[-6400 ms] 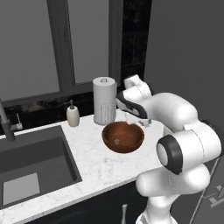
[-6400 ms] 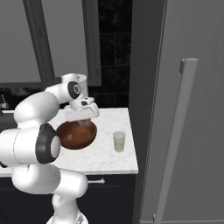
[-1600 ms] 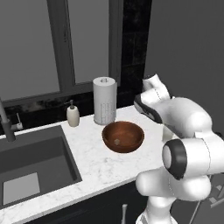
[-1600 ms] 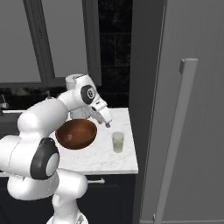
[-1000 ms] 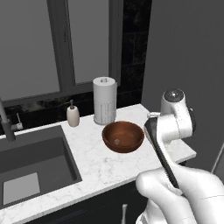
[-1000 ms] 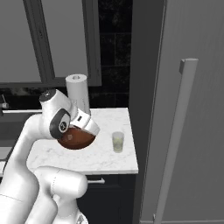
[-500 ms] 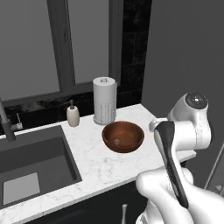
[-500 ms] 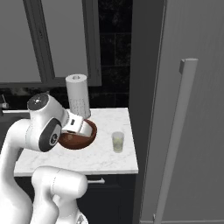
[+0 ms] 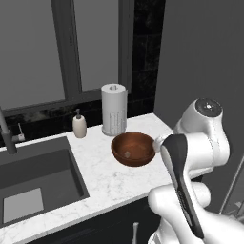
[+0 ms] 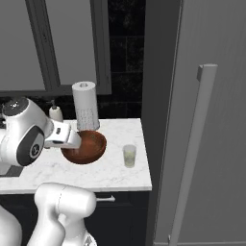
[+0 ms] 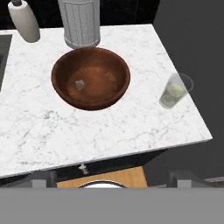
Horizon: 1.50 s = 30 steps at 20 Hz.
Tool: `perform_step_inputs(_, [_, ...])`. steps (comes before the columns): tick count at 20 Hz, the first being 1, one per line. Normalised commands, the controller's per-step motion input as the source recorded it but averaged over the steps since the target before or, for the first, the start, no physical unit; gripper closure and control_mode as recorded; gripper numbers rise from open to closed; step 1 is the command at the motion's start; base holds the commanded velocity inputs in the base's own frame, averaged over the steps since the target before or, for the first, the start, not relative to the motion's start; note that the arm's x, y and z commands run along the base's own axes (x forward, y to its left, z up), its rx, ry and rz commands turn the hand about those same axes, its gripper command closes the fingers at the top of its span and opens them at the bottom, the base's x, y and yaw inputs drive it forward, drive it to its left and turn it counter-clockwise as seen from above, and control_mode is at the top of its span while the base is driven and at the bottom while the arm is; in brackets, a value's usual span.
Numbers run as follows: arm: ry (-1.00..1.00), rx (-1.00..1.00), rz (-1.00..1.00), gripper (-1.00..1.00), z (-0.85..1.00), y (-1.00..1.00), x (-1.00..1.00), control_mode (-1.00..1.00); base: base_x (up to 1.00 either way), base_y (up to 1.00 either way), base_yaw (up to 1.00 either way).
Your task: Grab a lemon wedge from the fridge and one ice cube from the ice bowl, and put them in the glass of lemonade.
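A white marble counter (image 11: 109,131) spreads out ahead of the robot's pincer, whose jaws stand wide and hold nothing as it hangs back over the counter's near edge. Straight ahead of the pincer sits the ice bowl (image 11: 90,78) (image 9: 134,148) (image 10: 85,146) with one ice cube (image 11: 79,84) (image 9: 127,153) lying on its floor, and off to the pincer's right stands the glass of lemonade (image 11: 174,91) (image 10: 129,155), well apart from the bowl near the counter's end. Beyond the bowl rise a paper towel roll (image 11: 80,22) (image 9: 114,109) (image 10: 85,112) and, further left, a soap bottle (image 11: 24,22) (image 9: 79,125), while the closed fridge (image 10: 202,120) with its long bar handle (image 10: 190,153) stands past the glass on the right.
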Motion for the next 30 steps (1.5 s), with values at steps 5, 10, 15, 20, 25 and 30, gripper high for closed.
perform_step_inputs(5, [-0.02, -0.02, 0.05, -1.0, -0.09, 0.1, -0.3, 1.0, -0.57, 0.01, 0.05])
perform_step_inputs(10, [0.0, 0.0, 0.0, -1.0, 0.0, 0.0, 0.0, 1.0, -0.96, -0.34, 0.01])
perform_step_inputs(15, [0.0, 0.0, 0.0, -1.0, 0.0, 0.0, 0.0, 1.0, -0.66, -0.8, 0.0])
perform_step_inputs(20, [0.0, 0.0, 0.0, -1.0, 0.0, 0.0, 0.0, 1.0, -0.47, -0.89, 0.0])
perform_step_inputs(25, [0.0, 0.0, 0.0, -1.0, 0.0, 0.0, 0.0, 1.0, -0.38, -0.65, 0.0])
perform_step_inputs(30, [0.0, 0.0, 0.0, -1.0, 0.0, 0.0, 0.0, 1.0, -0.36, -0.13, 0.01])
